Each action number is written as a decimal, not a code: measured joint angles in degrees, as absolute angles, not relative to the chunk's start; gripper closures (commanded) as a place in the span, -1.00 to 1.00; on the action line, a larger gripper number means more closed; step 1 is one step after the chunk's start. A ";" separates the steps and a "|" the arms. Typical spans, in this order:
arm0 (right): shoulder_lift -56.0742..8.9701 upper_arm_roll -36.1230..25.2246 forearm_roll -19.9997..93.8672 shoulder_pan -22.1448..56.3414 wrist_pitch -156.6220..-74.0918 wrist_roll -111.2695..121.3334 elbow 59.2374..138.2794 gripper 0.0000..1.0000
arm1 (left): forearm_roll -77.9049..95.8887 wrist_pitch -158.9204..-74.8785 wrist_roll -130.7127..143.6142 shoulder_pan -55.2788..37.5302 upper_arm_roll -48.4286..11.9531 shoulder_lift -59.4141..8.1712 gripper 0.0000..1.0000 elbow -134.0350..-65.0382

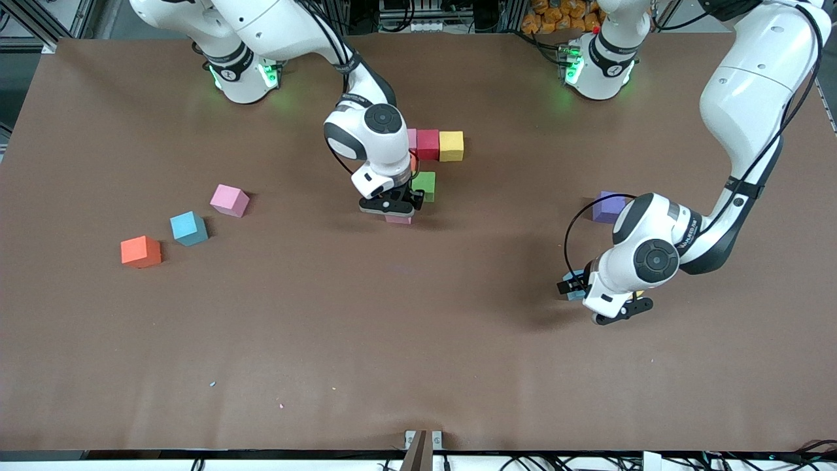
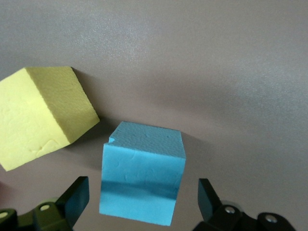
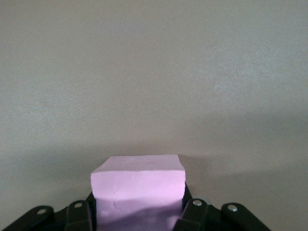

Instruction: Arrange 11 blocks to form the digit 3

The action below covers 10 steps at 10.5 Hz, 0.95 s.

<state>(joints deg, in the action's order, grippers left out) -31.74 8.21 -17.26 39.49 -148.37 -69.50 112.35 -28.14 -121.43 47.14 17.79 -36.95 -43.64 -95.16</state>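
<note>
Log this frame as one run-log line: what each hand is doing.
right hand: shut on pink block, by green block | left hand: open, straddling blue block, beside yellow block

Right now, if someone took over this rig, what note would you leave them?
Right pincer: shut on a pink block, beside the green block.
Left pincer: open, straddling a blue block next to a yellow block, not gripped.
Done: red block and another yellow block in a row, green nearer the camera.
Left: orange block, second blue block, loose pink block, purple block.
</note>
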 measured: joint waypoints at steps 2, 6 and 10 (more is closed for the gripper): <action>-31.74 8.24 -17.27 39.49 -148.38 -69.53 112.41 -1.00 | -28.44 -121.64 47.14 17.75 -36.49 -43.64 -1.00 -95.08; -31.75 8.34 -17.28 39.49 -148.49 -69.63 112.79 -1.00 | -29.41 -122.46 47.14 17.66 -35.84 -43.85 -0.98 -95.06; -31.30 8.33 -17.28 38.28 -148.34 -69.29 111.25 -1.00 | -29.51 -122.50 47.14 17.52 -35.75 -44.02 -0.88 -95.06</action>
<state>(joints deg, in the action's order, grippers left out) -31.30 8.33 -17.28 38.28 -148.34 -69.29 111.25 -29.51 -122.50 47.14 17.52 -35.75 -44.02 -95.06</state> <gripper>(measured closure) 0.000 0.022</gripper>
